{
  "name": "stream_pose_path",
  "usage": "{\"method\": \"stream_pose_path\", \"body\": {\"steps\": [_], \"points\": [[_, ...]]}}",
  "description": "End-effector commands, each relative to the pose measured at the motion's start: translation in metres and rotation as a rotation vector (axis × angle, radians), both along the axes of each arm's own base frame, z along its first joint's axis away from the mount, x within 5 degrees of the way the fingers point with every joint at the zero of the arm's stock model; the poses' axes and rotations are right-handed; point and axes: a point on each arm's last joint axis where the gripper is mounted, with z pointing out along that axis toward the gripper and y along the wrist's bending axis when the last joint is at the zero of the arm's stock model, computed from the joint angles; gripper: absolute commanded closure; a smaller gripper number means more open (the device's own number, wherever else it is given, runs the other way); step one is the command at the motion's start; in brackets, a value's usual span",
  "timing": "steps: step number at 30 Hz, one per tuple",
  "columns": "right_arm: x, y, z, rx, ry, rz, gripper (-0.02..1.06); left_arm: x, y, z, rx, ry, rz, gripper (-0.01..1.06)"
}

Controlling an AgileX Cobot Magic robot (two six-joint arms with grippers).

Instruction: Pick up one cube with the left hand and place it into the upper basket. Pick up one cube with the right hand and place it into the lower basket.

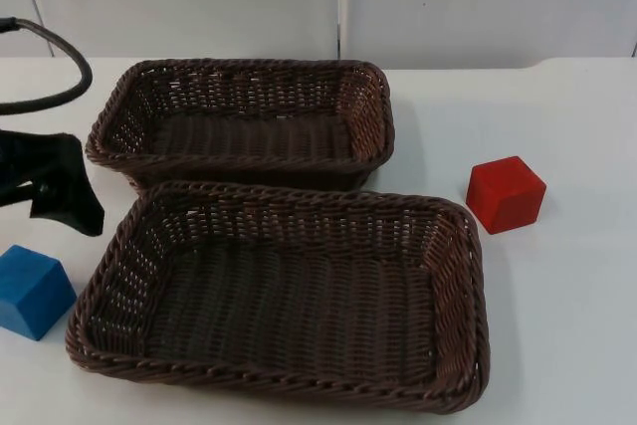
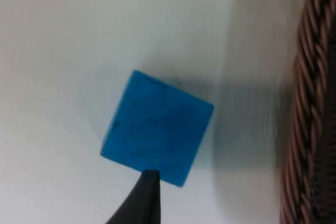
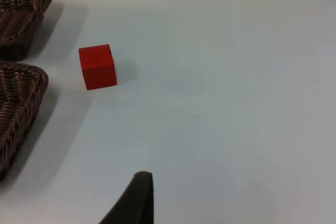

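The left gripper (image 1: 60, 191) hovers above the blue cube (image 1: 33, 291) at the table's (image 1: 577, 325) left edge — finger state cannot be told — and must descend next; the right arm waits, well apart from the red cube (image 3: 97, 66).

The red cube (image 3: 97, 66) sat alone on the white table (image 3: 220, 87), just beside the rounded corners of the two brown wicker baskets and touching neither. The upper basket (image 3: 23, 11) lay on the cube's far side, toward the grey wall, the lower basket (image 3: 18, 108) on its near side. The right gripper's black fingertip (image 3: 137, 199) stood over bare table, well apart from the cube and nearer the lower basket than the upper one.
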Motion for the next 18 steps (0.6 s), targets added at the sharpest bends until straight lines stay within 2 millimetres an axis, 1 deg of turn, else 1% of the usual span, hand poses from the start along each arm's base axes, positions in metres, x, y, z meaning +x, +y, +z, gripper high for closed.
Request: {"method": "stream_pose_path", "body": {"steps": [1, 7, 9, 10, 16, 17, 18], "points": [[0.0, 0.0, 0.001, -0.006, -0.008, -0.001, -0.01, 0.005, 0.0, 0.0, 0.001, -0.03, 0.032, 0.03], [0.0, 0.0, 0.001, -0.006, -0.008, -0.001, -0.01, 0.012, 0.002, -0.003, -0.012, -0.072, 0.111, 0.03], [0.0, 0.0, 0.001, -0.006, -0.008, -0.001, -0.01, 0.015, 0.003, -0.007, -0.036, -0.069, 0.178, 0.03], [0.0, 0.0, 0.001, -0.006, -0.008, -0.001, -0.01, 0.015, 0.003, -0.007, -0.036, -0.069, 0.178, 0.03], [0.0, 0.0, 0.001, -0.006, -0.008, -0.001, -0.01, 0.019, 0.004, -0.025, -0.142, 0.019, 0.465, 0.03], [0.0, 0.0, 0.001, -0.006, -0.008, -0.001, -0.01, 0.019, 0.004, -0.025, -0.142, 0.019, 0.465, 0.03], [0.0, 0.0, 0.001, -0.006, -0.008, -0.001, -0.01, 0.02, 0.004, -0.028, -0.154, 0.027, 0.501, 0.03]]}}
